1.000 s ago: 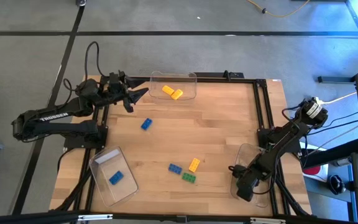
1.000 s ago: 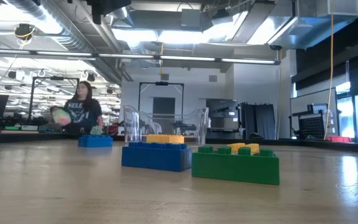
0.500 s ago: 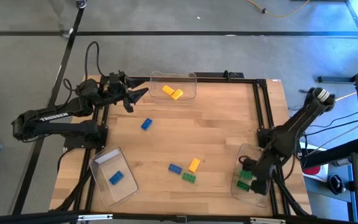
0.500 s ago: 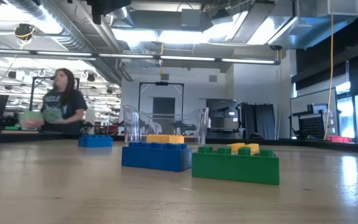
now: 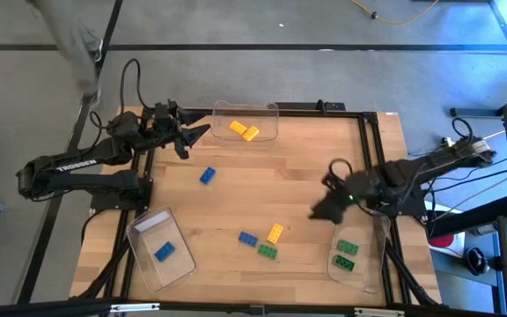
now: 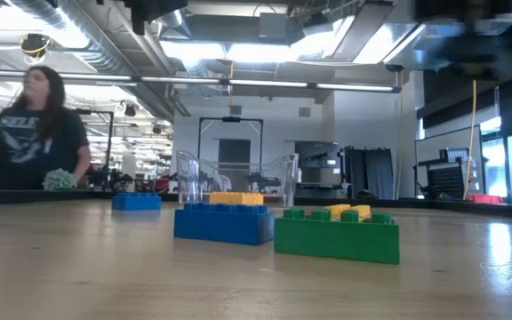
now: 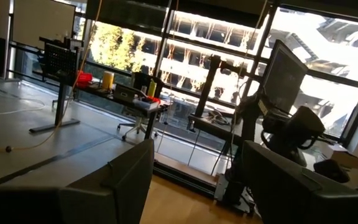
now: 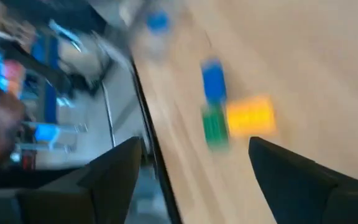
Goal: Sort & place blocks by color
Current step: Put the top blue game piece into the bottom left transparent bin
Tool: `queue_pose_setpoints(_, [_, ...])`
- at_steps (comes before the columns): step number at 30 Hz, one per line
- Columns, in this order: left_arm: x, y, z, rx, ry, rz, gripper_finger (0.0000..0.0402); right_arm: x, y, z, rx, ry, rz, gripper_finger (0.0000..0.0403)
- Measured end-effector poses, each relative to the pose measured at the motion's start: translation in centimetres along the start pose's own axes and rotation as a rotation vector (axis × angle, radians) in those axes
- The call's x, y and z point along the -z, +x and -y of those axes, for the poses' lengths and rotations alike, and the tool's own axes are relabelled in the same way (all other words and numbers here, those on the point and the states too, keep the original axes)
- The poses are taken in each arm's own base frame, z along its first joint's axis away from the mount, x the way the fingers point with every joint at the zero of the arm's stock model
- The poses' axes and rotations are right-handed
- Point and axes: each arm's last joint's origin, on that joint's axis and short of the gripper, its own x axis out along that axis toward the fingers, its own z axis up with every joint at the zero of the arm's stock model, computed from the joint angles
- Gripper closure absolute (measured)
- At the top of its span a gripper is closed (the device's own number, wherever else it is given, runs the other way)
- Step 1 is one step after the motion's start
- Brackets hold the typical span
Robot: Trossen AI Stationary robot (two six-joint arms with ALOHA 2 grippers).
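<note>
In the high view three blocks lie flat near the table's near edge: blue (image 5: 248, 238), yellow-orange (image 5: 275, 232), green (image 5: 267, 252). Another blue block (image 5: 208, 176) lies alone farther back. Two green blocks (image 5: 346, 254) lie in the right tray, two yellow-orange ones (image 5: 244, 130) in the far tray, one blue (image 5: 165, 252) in the near-left tray. My right gripper (image 5: 324, 207) (image 8: 191, 146) is open and blurred, above the table to the right of the three loose blocks. My left gripper (image 5: 196, 134) (image 7: 194, 155) waits open at the far-left corner.
Three clear trays stand on the wood: far (image 5: 275, 110), near left (image 5: 139, 231), near right (image 5: 372, 277). The black frame rail (image 5: 366, 150) runs along the table's right side. In the low view a person (image 6: 38, 133) stands in the room beyond the table.
My right gripper has risen out of the right tray and swung fast toward the table's middle, toward the three loose blocks. Two green blocks now show lying in that tray. In the room behind, a person has walked leftward.
</note>
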Motion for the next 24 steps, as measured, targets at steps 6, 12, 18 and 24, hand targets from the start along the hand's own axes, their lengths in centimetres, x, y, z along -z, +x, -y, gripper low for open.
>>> queue_pose_setpoints(6, [0.0,0.0,0.1,0.031,-0.032,-0.009,0.0165,-5.5,1.7,0.3,-0.1,-0.186,0.312,0.0102])
queue_pose_setpoints(12, [0.1,0.0,0.4,0.143,-0.188,-0.057,0.0165,-9.6,2.8,1.4,-0.135,-0.354,0.504,0.0102])
queue_pose_setpoints(18, [0.4,-0.1,0.4,0.161,-0.203,-0.092,0.0165,-12.4,2.7,0.0,-0.046,-0.658,0.594,0.0102])
queue_pose_setpoints(24, [0.6,-0.1,0.4,0.153,-0.119,-0.11,0.0165,-13.8,2.2,-1.4,-0.022,-0.795,0.645,0.0102])
